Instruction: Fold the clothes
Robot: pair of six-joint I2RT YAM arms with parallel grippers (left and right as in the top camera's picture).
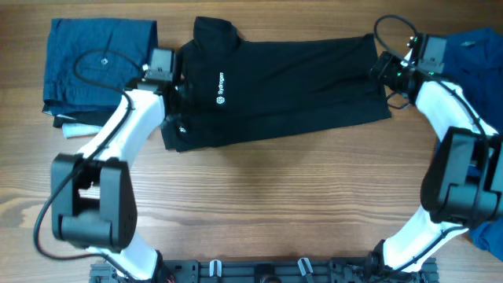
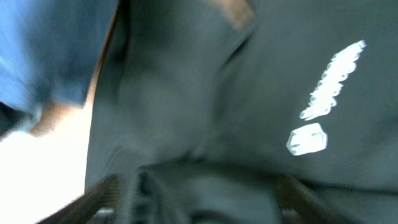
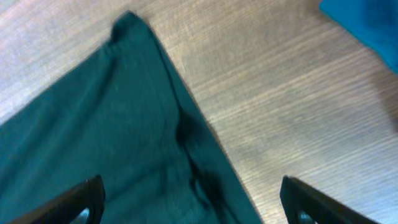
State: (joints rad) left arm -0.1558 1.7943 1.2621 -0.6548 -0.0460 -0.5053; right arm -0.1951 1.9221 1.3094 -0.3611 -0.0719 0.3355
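Note:
The black shirt [image 1: 291, 86] lies folded lengthwise across the far half of the table, its white logo [image 1: 221, 88] near the left end. My left gripper [image 1: 173, 101] hangs over that left end beside the collar. In the blurred left wrist view its fingers stand wide apart with black fabric [image 2: 205, 124] and the logo [image 2: 323, 99] below; my left gripper [image 2: 199, 208] looks open. My right gripper [image 1: 383, 75] is at the shirt's right end. In the right wrist view my right gripper [image 3: 193, 205] is open above the shirt's corner [image 3: 124, 124], holding nothing.
A folded dark blue garment stack [image 1: 98, 67] sits at the far left, with a white scrap [image 1: 75, 130] under its near edge. More blue garments [image 1: 479, 47] lie at the far right and show in the right wrist view [image 3: 367, 25]. Bare wooden tabletop [image 1: 275, 204] fills the near half.

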